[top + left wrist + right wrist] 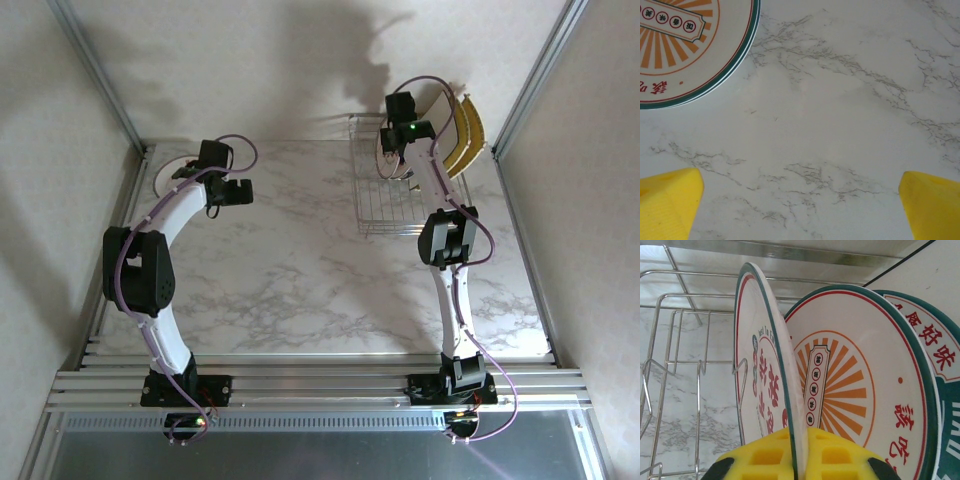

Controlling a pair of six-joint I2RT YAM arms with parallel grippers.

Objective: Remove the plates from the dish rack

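Round white teal-rimmed plate [762,380], pinched at its rim by the right gripper [795,460], could slip and chip the orange-sunburst plate [855,390] beside it.

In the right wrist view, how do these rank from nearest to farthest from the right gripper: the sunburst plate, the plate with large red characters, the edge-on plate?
1. edge-on plate, on the left, its rim between the pads of the right gripper.
2. sunburst plate, in the middle, just behind the first.
3. plate with large red characters, at the far right.
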